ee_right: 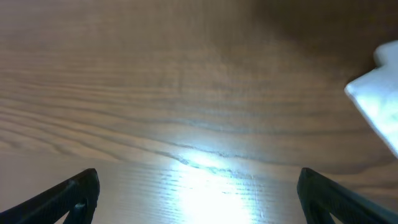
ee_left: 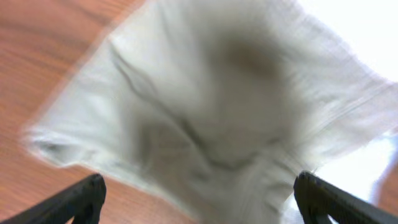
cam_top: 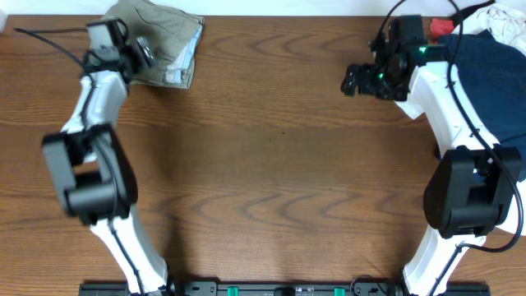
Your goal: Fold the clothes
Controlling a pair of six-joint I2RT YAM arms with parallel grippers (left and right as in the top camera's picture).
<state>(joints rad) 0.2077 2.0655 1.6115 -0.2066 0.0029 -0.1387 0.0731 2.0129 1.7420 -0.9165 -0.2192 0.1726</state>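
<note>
The khaki shorts [cam_top: 165,39] lie in a folded, wrinkled bundle at the far left of the table, with pale lining showing on the right side. My left gripper [cam_top: 141,51] hovers at their left edge, open and empty. In the left wrist view the shorts [ee_left: 211,106] fill the frame, blurred, with both fingertips [ee_left: 199,199] spread wide above them. My right gripper [cam_top: 355,80] is open and empty over bare table at the far right, far from the shorts. The right wrist view shows its spread fingertips [ee_right: 199,193] over wood.
A dark navy garment [cam_top: 493,74] lies at the far right under my right arm, with red [cam_top: 444,26] and white [cam_top: 503,23] cloths behind it. A pale cloth edge [ee_right: 379,93] shows in the right wrist view. The wooden table [cam_top: 271,164] spans the middle.
</note>
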